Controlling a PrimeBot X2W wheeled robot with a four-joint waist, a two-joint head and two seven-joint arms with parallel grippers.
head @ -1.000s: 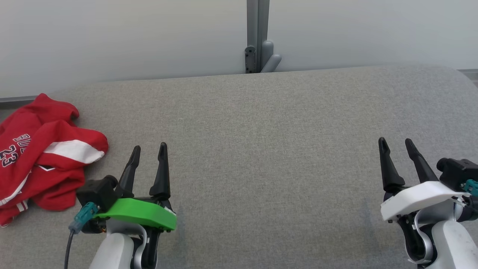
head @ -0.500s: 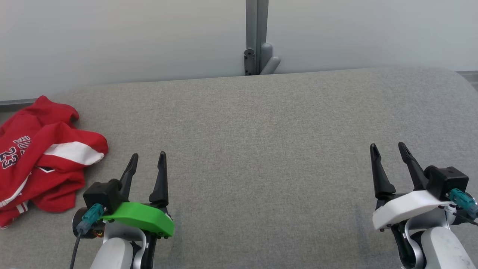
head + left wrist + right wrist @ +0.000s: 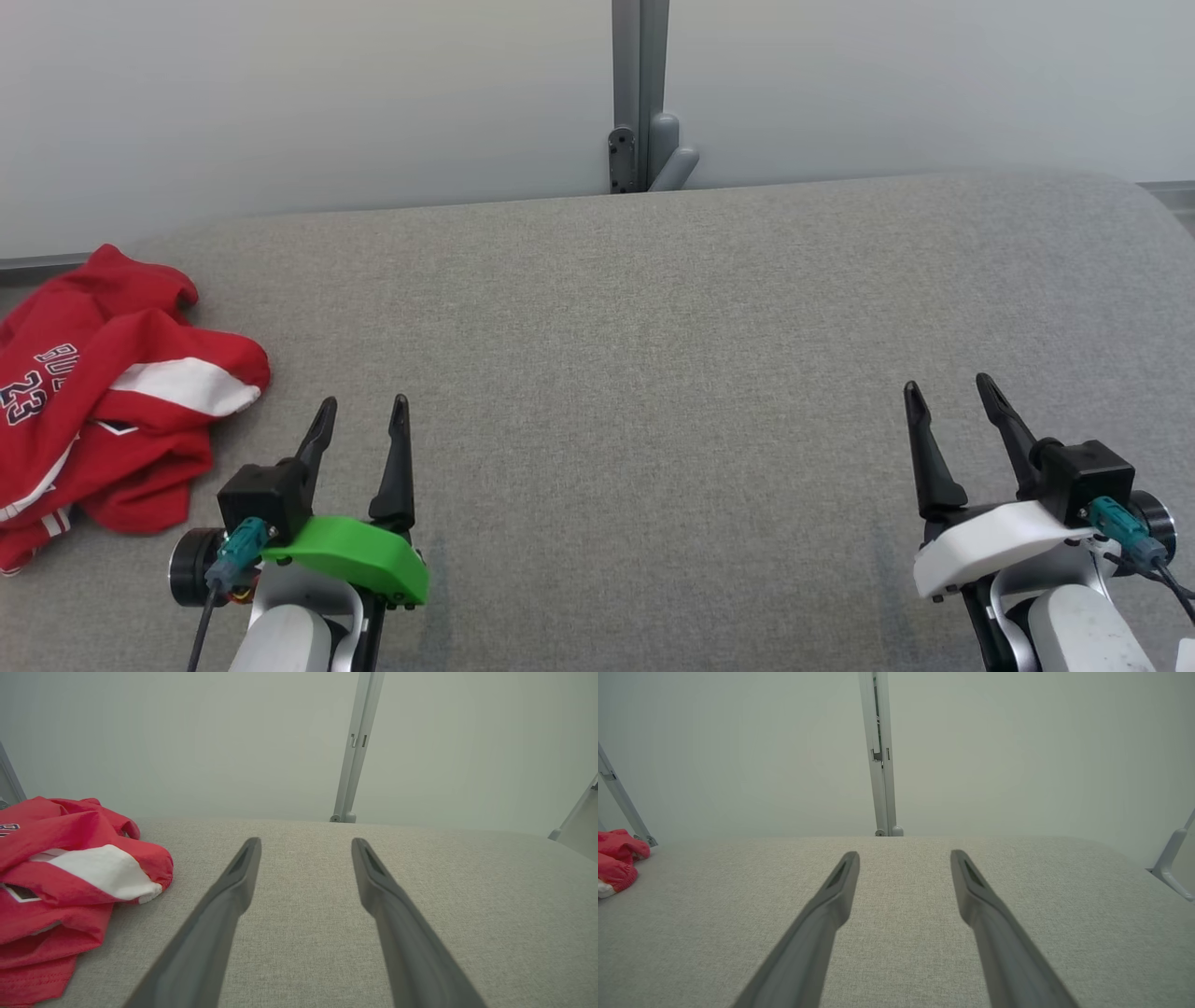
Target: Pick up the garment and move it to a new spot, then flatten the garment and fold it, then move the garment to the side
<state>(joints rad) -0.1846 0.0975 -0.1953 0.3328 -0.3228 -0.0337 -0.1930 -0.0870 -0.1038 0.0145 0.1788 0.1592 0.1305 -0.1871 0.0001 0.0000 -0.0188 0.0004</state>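
**Two sets of jaws spread wide and empty; one garment (image 3: 103, 401) at the far left**

Count, head view: 1 garment; 2 grippers, namely left gripper (image 3: 363, 401) and right gripper (image 3: 946, 381); 4 dark fingers (image 3: 399, 457); 1 grey fabric surface (image 3: 653, 317); 1 upright post (image 3: 639, 84); 2 pale wall panels (image 3: 280, 103), one on each side of the post.

Garment: red, with one white band, dark lettering and the number 23 showing. It is crumpled in a heap, neither flattened nor folded. It lies on the surface at its left end, and the left edge of the head view cuts part of it off.

Left gripper: low at the left, with 1 green cover (image 3: 350, 558) at the wrist and 1 teal plug (image 3: 241, 544) beside it. Its two fingers point away from the robot, stand well apart, and hold nothing. The tips are over bare fabric, near the garment's right edge but apart from it. In the left wrist view the garment lies left of the left finger, with a strip of surface between.

Right gripper: low at the right, with 1 white cover (image 3: 990, 549) and 1 teal plug (image 3: 1116, 523). Its two fingers are spread just as wide and hold nothing. It is well apart from the garment, which in the right wrist view is a small red patch at the far left edge.

Whether any fingertip touches the surface: cannot tell.
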